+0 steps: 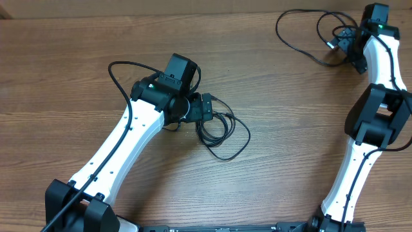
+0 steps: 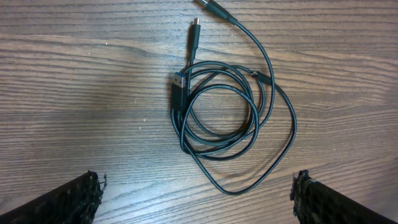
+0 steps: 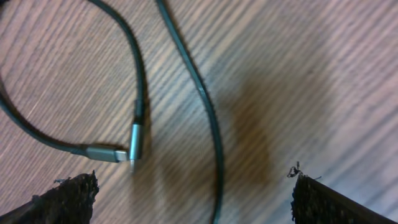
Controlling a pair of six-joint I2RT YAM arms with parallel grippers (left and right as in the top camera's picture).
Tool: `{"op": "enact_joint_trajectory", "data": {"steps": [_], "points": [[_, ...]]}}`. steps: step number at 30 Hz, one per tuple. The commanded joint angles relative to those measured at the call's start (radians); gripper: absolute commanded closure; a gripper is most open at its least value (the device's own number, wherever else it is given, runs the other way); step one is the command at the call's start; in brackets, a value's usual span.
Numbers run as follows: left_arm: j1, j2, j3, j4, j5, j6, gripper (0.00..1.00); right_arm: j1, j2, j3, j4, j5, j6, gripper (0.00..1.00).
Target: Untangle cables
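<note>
The tangled cables (image 2: pixel 252 124) lay on the tabletop (image 2: pixel 74 93), centred just ahead of the left pincer (image 2: pixel 199 186), which hung released, the nearer one. The right pincer (image 3: pixel 193 186), also released, hovered well apart from that tangle, over a separate cable (image 3: pixel 211 124).

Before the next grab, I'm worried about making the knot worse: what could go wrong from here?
1. The coiled bundle of thin black cables has several loops overlapping; if the open left claw closes on more than one strand, pulling may tighten it.
2. The separate thin black cable lies under the open right claw, beside two metal-tipped plugs; a low move away might snag and drag it.
</note>
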Motion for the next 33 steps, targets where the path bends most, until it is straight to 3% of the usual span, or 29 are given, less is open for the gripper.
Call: {"op": "enact_joint_trajectory", "data": {"steps": [1,11,14,26,33], "points": [[0.005,0.000,-0.002,0.001,-0.014,-0.006,0.00,-0.013,-0.064,0.081,-0.034,0.004,-0.001,0.00],[0.005,0.000,-0.002,0.001,-0.014,-0.006,0.00,-0.013,-0.201,0.111,-0.300,-0.414,-0.002,0.00],[0.005,0.000,-0.002,0.001,-0.014,-0.006,0.00,-0.010,-0.212,0.111,-0.399,-0.587,-0.136,0.00],[0.005,0.000,-0.002,0.001,-0.014,-0.006,0.01,0.029,-0.351,0.110,-0.727,-0.535,-0.243,0.00],[0.005,0.000,-0.002,0.001,-0.014,-0.006,0.00,0.138,-0.447,0.103,-0.737,-0.535,-0.243,0.00]]}}
